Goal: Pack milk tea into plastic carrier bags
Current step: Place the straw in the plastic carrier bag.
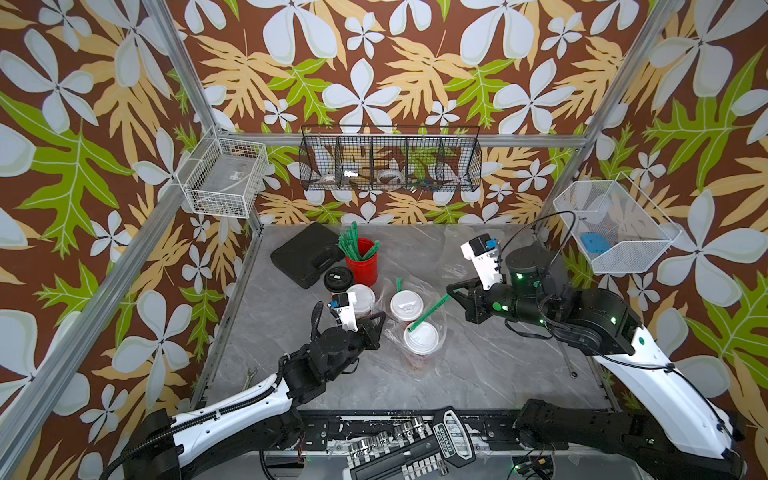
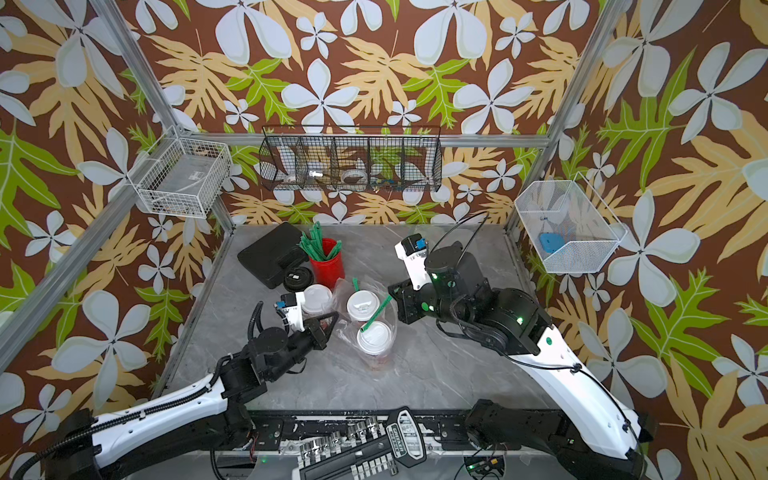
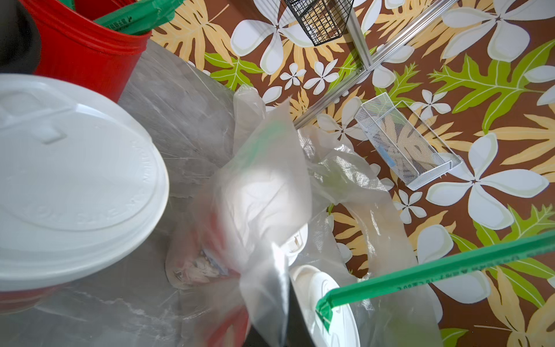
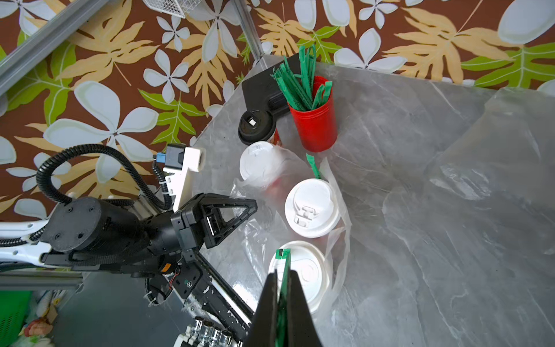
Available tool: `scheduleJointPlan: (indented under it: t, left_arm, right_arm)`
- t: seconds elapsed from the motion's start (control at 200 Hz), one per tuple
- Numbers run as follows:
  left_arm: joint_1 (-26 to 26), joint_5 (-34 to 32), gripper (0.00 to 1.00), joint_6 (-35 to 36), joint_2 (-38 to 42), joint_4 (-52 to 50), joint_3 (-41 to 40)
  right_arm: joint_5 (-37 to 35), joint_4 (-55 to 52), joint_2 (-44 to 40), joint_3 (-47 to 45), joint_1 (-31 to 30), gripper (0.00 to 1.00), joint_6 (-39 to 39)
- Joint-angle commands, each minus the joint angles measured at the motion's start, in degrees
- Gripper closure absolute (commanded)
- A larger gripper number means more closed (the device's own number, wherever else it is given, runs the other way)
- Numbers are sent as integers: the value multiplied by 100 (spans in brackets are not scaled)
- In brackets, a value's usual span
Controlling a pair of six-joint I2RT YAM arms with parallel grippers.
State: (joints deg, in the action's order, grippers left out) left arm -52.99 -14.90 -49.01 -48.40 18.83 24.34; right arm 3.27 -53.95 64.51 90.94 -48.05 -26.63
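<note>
The right end effector [image 1: 450, 290] is clamped on a green wrapped straw [image 1: 430, 312]. The straw's far tip rests on the white lid of the milk tea cup [image 1: 420, 338] just ahead. The left end effector [image 4: 254, 207], closed, pinches the edge of the plastic carrier bag [image 3: 264, 186] that holds that cup and a second cup [image 1: 406, 305] beside it.

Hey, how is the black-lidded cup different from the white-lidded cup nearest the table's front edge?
Lid: black-lidded cup black, front cup white. The black-lidded cup stands outside any bag; the front cup sits inside the clear bag. Only the front cup has a green straw over its lid, held by the right gripper. Both stand upright.
</note>
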Motion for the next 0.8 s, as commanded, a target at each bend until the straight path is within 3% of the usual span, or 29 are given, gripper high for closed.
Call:
scheduleJointPlan:
  t: [0.0, 0.285, 0.425, 0.796]
  left_arm:
    - [8, 72, 100, 76, -1, 68, 53]
    - [8, 163, 100, 181, -112, 86, 193]
    - [8, 146, 100, 217, -151, 116, 227]
    - [8, 147, 100, 234, -188, 182, 271]
  right_arm:
    - [170, 176, 0, 11, -74, 100, -13]
    - [324, 134, 203, 171, -197, 100, 86]
    - [-64, -281, 517, 459, -484, 100, 204]
    - [-115, -879, 1023, 883, -727, 100, 376]
